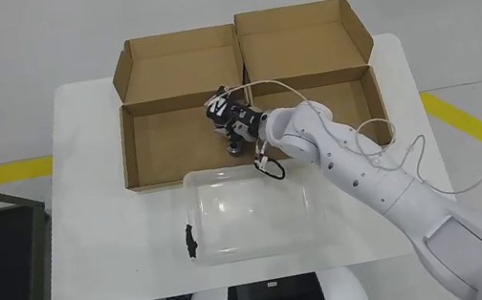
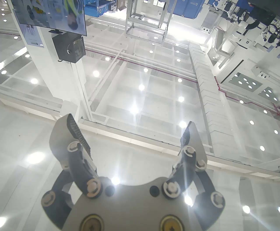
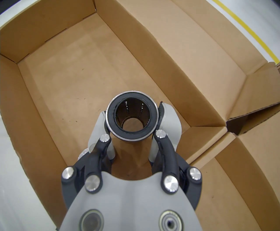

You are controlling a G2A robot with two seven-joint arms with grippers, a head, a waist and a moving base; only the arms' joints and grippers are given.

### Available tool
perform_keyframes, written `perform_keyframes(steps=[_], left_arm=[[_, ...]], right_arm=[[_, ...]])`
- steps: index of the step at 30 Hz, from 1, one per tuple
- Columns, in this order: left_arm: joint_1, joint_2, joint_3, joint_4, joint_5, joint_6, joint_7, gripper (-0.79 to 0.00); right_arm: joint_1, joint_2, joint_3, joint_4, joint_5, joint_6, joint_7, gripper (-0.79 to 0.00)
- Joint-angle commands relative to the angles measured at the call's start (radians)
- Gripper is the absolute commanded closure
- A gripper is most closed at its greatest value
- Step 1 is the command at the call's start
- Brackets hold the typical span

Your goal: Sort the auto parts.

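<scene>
So the right arm (image 1: 362,177) is stretched out diagonally across the worktop (image 1: 99,223), passing over the corner of a clear plastic bin (image 1: 248,217), with its wrist bent down into the left cardboard box (image 1: 153,146). The right end effector (image 3: 132,114) is pinching a linear bearing (image 3: 131,133), one finger on each side of the barrel, grabbing it near the fingertips.

The bearing is a short metal cylinder with black end rings. Its long axis runs roughly straight down toward the box floor. One open end faces back at the wrist, and you can look right through the bore to the brown cardboard. It hangs over the part of the left box next to the wall it shares with the right cardboard box (image 1: 348,97). Can't tell if the bottom end is touching the floor or not.

The left end effector (image 2: 129,121) is aimed up at the ceiling, fingers spread wide, nothing between them.
</scene>
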Motion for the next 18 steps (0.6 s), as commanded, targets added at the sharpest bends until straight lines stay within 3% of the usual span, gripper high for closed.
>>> perform_keyframes(steps=[1, 2, 5, 12, 18], left_arm=[[0.0, 0.0, 0.0, 0.0, 0.0, 0.0, 0.0, -0.785], [0.0, 0.0, 0.0, 0.0, 0.0, 0.0, 0.0, -0.785], [0.0, 0.0, 0.0, 0.0, 0.0, 0.0, 0.0, -0.785], [0.0, 0.0, 0.0, 0.0, 0.0, 0.0, 0.0, -0.785], [0.0, 0.0, 0.0, 0.0, 0.0, 0.0, 0.0, -0.785]], right_arm=[[0.0, -0.002, 0.001, 0.002, -0.005, -0.001, 0.003, -0.465], [-0.001, -0.004, 0.002, 0.002, -0.008, 0.0, 0.002, -0.545], [-0.004, -0.006, 0.006, -0.004, -0.016, 0.0, 0.005, -0.637], [-0.029, 0.004, 0.045, -0.082, -0.048, -0.016, -0.007, -0.699], [-0.099, 0.035, 0.119, -0.271, -0.094, -0.054, 0.0, -0.76]])
